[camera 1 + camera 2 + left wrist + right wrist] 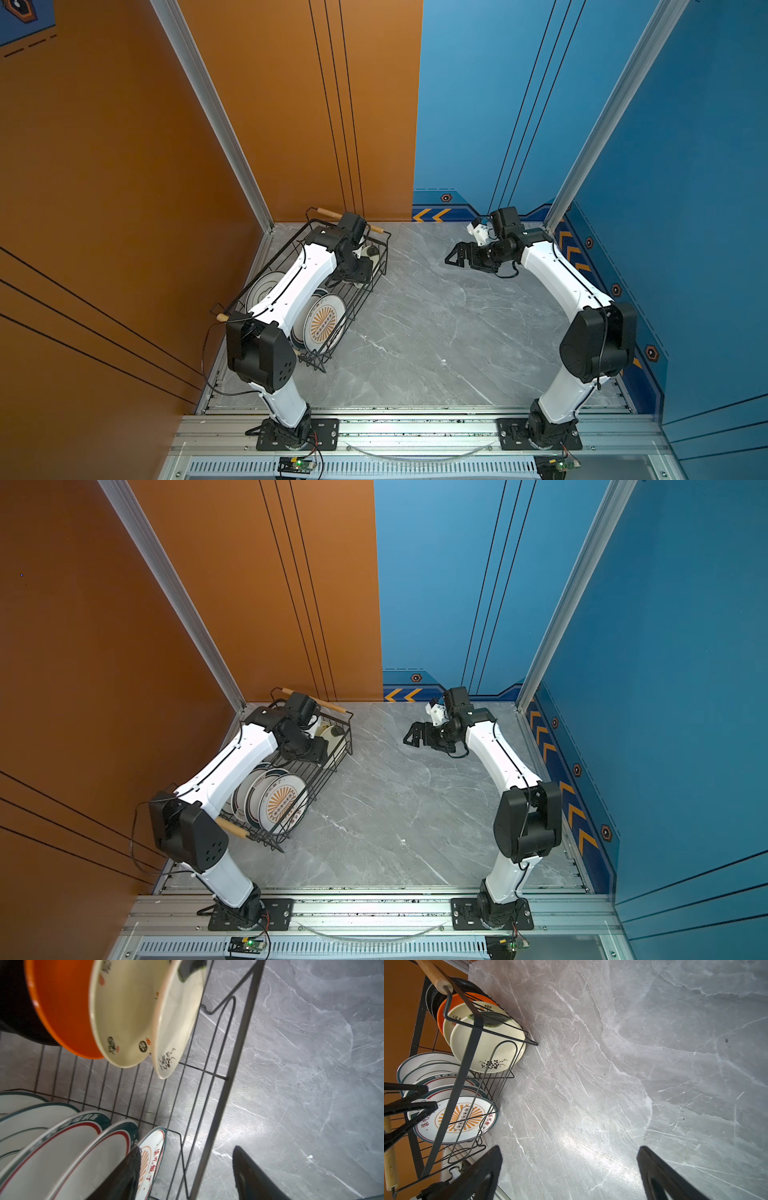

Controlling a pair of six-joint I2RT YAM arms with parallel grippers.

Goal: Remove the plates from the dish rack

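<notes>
The dish rack [358, 306] [329, 771] stands at the table's far left, seen in both top views. Several large white dark-rimmed plates [324, 321] [62, 1147] stand on edge at its near end, a sunburst one [454, 1120] foremost. Smaller cream plates [124, 1012] [488, 1047], an orange plate [62, 1012] and a black plate [12, 1001] stand at the far end. My left gripper [186, 1148] [360, 269] is part open, up over the rack. The rack's rim bar [228, 1084] passes below its fingers. My right gripper [569, 1148] [451, 255] hangs open over bare table, holding nothing.
The grey marble table [436, 332] spreads between the arms. Orange wall panels close the left and blue ones the right; the back is half orange, half blue. The rack's wooden handles [332, 214] [433, 974] sit at its two ends. An aluminium rail [415, 432] runs along the front.
</notes>
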